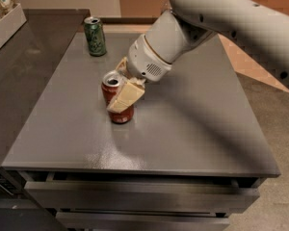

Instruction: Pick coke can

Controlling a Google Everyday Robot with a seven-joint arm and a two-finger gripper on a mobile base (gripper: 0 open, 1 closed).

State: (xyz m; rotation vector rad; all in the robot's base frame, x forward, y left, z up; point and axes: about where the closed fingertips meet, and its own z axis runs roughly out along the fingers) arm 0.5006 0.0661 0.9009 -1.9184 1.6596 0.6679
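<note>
gripper (117, 87): low over the grey table (192, 124), on the end of the white arm (183, 32) that comes in from the upper right.
fingers (127, 96): closing around the coke can; the cream front finger lies slanted across its face, the other sits behind its rim, mostly hidden.
coke can (120, 116): between the fingers, upright or nearly so, silver top showing just left of the wrist. Cannot tell whether its base touches the table.
green soda can (95, 35): upright, well beyond the fingers, towards the far left corner.
drawer front (135, 194): below the table's near edge, well on the near side of the fingers.
</note>
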